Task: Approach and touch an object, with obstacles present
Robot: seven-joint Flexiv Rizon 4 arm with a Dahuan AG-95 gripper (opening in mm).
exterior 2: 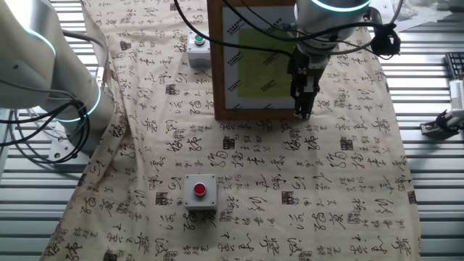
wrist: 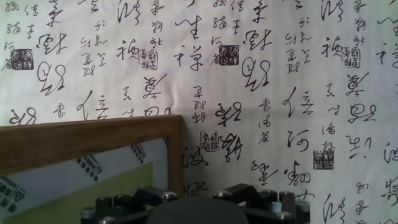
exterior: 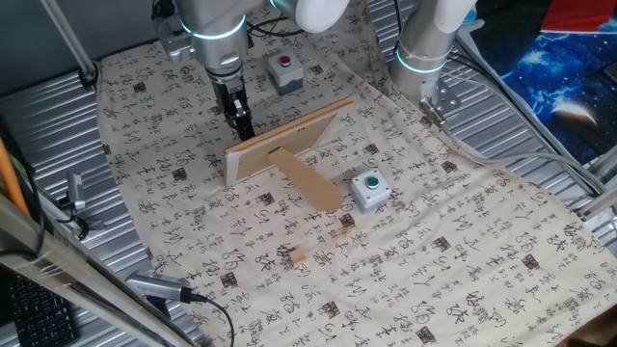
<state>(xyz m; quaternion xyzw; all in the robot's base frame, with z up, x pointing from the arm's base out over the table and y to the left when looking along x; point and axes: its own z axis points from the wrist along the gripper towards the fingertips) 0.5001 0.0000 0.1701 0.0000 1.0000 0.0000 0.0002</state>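
On a calligraphy-printed cloth (exterior: 193, 231), the black two-finger gripper (exterior: 243, 127), its finger spacing unclear, hangs just behind the tan wooden board (exterior: 289, 142) propped tilted on its rounded leg (exterior: 313, 183). A grey box with green button (exterior: 369, 189) sits right of the leg; a red-button box (exterior: 284, 71) lies beyond.

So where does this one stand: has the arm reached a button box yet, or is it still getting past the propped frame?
Done: nothing touched yet. In hand: the gripper hangs well above the table beside the wooden frame, at its corner in the hand view; whether it's open is unclear. Left: touching a target; the red button box and green button box both sit apart from the fingers.
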